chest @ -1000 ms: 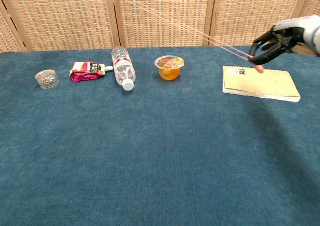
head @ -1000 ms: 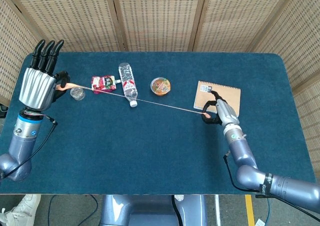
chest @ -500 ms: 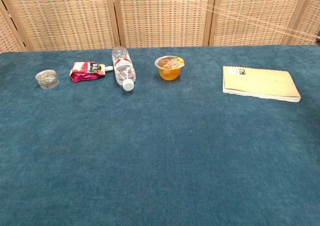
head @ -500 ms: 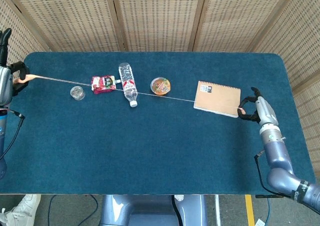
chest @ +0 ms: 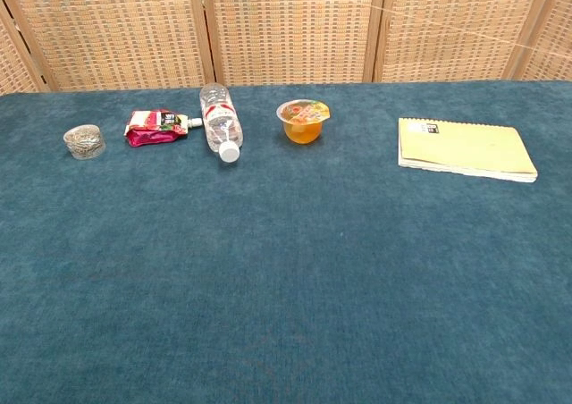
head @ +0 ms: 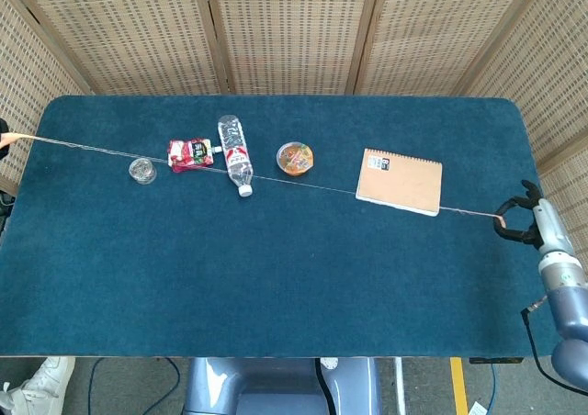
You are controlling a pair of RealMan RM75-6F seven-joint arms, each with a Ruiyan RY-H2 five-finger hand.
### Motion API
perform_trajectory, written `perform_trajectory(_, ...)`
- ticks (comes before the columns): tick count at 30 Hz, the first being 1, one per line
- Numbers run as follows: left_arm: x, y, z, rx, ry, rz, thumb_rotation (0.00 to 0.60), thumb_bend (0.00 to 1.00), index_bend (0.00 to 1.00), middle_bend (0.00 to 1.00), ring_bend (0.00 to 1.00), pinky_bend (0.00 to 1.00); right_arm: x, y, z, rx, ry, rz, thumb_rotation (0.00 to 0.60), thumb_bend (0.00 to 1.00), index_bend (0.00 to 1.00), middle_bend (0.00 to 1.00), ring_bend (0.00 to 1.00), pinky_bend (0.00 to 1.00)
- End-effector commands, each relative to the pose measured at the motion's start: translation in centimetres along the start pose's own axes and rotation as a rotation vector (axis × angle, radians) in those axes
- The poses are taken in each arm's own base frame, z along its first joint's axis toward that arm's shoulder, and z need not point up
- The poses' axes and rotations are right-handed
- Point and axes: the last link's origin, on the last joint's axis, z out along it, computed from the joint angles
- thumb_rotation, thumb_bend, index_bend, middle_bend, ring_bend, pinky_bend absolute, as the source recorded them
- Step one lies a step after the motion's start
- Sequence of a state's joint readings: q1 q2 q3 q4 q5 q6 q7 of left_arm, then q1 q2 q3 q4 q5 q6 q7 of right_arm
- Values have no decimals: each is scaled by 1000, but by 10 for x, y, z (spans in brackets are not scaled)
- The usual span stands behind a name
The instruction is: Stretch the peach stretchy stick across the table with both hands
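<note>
Spreading apart over the last second, in the head view the right hand (head: 524,222) has gone near the bench's right edge, pinching the peach stretchy stick (head: 276,175); the left hand is almost out of frame, its grip untellable. The stick now spans nearly the whole bench, long axis left-right, dipping toward the right.

In the chest view, only a faint strand crosses the screen; neither hand shows.

We seem to be in a lab: a blue-felt tabletop (head: 276,277) backed by woven rattan screens (head: 285,29).
</note>
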State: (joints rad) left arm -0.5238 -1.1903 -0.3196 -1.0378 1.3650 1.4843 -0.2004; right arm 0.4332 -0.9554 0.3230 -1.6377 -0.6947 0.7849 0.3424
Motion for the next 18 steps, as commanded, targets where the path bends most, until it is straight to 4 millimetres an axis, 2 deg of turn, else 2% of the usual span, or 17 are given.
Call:
perform_trajectory(1,0,-7,1,20,-6,-2,600,622,813,0,0,0,19,33,-13,-42,11,-23,600,641,700,88,0,0)
perform_trajectory(11,2,-18,10,30,-19,39,600,621,815,0,0,0,48,90,-40,-102,10,-59,600,642,702,89,0,0)
perform_trajectory(18,6,-20,12,33,-13,53,600,622,816,0,0,0,61,110,-48,-105,7,-36,600,643,717,92,0,0)
